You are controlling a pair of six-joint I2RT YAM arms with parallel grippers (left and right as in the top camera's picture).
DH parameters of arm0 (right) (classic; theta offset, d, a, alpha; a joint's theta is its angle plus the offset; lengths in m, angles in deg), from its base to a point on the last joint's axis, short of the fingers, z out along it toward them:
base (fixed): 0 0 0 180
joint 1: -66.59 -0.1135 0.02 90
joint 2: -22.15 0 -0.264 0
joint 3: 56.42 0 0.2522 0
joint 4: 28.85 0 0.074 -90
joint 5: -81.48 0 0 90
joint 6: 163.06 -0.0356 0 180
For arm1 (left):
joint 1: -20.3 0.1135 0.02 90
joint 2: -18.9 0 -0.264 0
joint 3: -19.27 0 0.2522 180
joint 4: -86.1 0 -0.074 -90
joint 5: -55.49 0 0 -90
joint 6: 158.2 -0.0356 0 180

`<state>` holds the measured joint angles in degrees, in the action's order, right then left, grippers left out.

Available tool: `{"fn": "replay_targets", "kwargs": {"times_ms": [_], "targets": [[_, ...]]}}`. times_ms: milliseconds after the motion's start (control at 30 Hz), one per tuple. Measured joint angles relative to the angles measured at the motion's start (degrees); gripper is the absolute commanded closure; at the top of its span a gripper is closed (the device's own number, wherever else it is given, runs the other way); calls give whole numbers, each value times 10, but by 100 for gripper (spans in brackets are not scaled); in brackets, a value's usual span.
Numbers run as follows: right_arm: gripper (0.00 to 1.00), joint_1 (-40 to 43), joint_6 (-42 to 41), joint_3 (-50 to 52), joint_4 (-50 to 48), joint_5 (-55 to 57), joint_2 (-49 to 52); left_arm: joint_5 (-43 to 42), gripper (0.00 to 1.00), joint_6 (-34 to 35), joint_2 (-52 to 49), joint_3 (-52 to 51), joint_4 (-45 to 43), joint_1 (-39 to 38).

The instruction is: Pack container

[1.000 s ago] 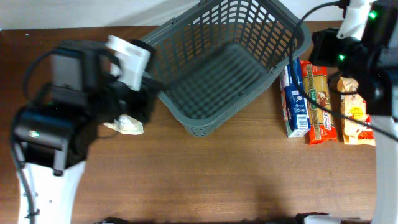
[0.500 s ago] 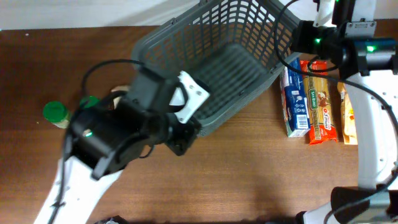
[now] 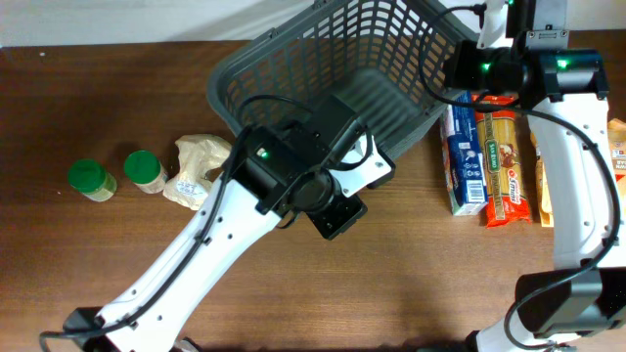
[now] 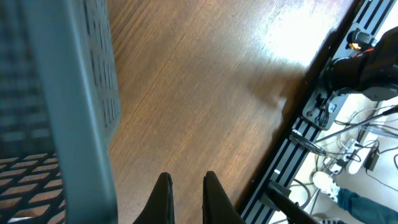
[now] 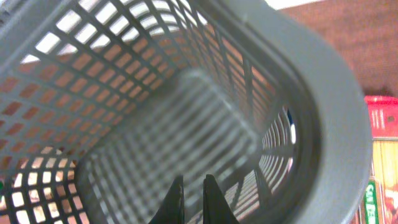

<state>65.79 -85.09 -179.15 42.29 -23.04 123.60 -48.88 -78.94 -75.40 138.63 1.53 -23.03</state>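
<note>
Desk point(image 3: 421, 284) seen from overhead, with the container point(image 3: 227, 83) at the far centre. It is a dark grey lattice basket, turned at an angle to the desk edge, and its interior holds no items that you can see.

Left arm point(image 3: 196, 254): it reaches diagonally from the near left corner, and its wrist sits over the container's near rim. In the left wrist view, the left end effector point(image 4: 185, 198) has its fingers point(image 4: 160, 198) drawn nearly together with nothing between them. It hangs above bare wood just outside the container wall point(image 4: 81, 112).

Right arm point(image 3: 567, 156): its wrist is above the container's right-hand rim. In the right wrist view, the right end effector point(image 5: 193, 200) points down into the basket point(image 5: 323, 112), fingers likewise almost closed and empty.

Items left of the container: two green-capped jars point(image 3: 90, 178) point(image 3: 147, 170) side by side, with a crumpled beige bag point(image 3: 199, 168) just beside the nearer one.

Items right of the container: a blue carton point(image 3: 464, 161) and a red pasta packet point(image 3: 501, 166) lying next to each other. You can also see a further packet at the frame edge, mostly hidden by the right arm.
</note>
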Motion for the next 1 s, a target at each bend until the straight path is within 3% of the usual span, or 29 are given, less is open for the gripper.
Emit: {"fn": "replay_targets", "kwargs": {"times_ms": [633,1000], "targets": [[96,-1,20,-8,109,-14,0,75,98,-6,-19,0,1,1],[96,0,35,-8,135,-14,0,118,98,1,-19,0,-9,68]]}}
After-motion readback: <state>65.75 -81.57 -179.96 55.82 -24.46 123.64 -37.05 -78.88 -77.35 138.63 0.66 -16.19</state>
